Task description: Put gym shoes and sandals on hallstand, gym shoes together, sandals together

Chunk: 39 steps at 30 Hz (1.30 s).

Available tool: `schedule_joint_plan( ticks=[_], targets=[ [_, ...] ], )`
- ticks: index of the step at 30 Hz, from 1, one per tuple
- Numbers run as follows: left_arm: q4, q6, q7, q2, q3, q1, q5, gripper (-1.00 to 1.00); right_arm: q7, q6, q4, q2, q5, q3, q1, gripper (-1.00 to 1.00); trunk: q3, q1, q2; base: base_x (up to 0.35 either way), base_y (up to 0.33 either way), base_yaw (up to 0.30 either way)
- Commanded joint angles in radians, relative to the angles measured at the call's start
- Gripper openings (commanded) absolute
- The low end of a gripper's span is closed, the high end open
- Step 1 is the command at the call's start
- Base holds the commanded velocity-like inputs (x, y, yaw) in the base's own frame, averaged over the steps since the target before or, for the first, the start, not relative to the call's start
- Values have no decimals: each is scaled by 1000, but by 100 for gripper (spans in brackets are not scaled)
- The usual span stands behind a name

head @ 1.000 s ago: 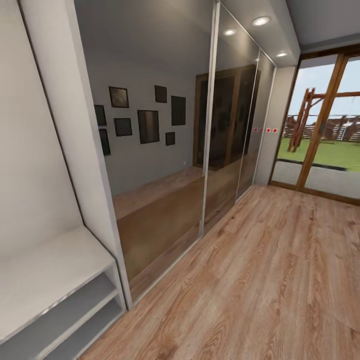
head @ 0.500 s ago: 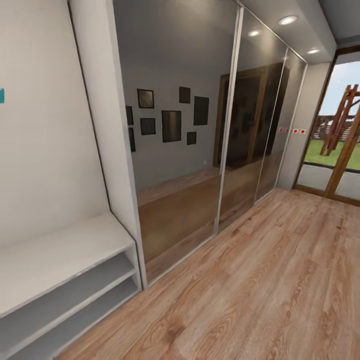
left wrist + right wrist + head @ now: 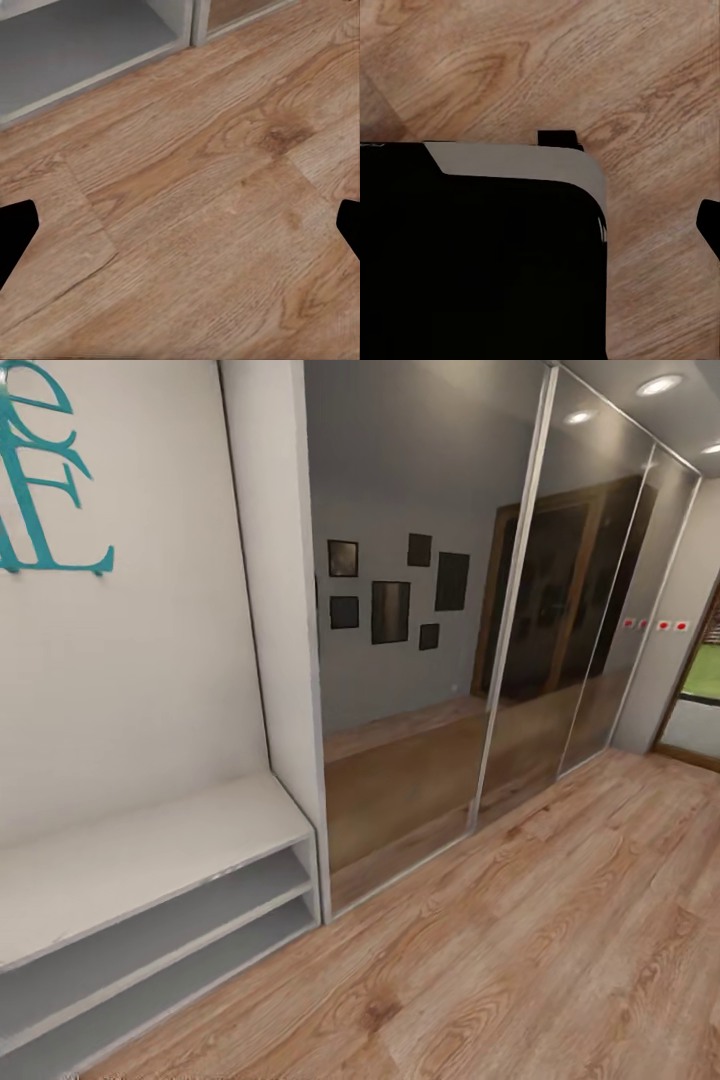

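Note:
The white hallstand (image 3: 150,840) stands against the wall at the left of the head view, its flat top and two open shelf tiers bare. Brown wood-grain corridor floor (image 3: 560,920) runs along it. The gym shoes and the sandals are out of view. My left gripper (image 3: 180,232) hangs open over bare floor planks (image 3: 195,172) just in front of the hallstand's lowest shelf (image 3: 82,37), nothing between its dark fingertips (image 3: 19,229). My right gripper (image 3: 540,232) is open above the floor beside the robot's black base (image 3: 472,255); one fingertip (image 3: 709,225) shows at the frame's edge.
Tall mirrored sliding doors (image 3: 420,640) line the wall right of the hallstand, past a white post (image 3: 285,610). Teal lettering (image 3: 40,480) hangs on the wall above the hallstand. A glazed door (image 3: 700,700) closes the corridor's far end.
The head camera has swung left: the hallstand and mirrored doors slid rightwards in the picture, the teal lettering came into view and the glazed door nearly left it. Nothing was grasped.

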<state>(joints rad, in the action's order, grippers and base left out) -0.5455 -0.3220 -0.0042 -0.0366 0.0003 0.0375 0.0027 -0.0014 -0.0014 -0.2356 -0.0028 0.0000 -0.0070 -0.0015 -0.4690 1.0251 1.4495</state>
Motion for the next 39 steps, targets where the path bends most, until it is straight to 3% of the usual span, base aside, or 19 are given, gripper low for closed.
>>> schedule_joint_plan(
  ticks=[1, 39],
  targets=[
    [1, -3, 0, 0, 0, 1, 0, 100, 0, 0, -1, 0, 0, -1, 0, 100, -1, 0, 1, -3, 0, 291],
    [2, -3, 0, 0, 1, 1, 0, 100, 0, 0, -1, 0, 0, -1, 0, 100, -1, 0, 1, 0, 0, 291]
  ],
)
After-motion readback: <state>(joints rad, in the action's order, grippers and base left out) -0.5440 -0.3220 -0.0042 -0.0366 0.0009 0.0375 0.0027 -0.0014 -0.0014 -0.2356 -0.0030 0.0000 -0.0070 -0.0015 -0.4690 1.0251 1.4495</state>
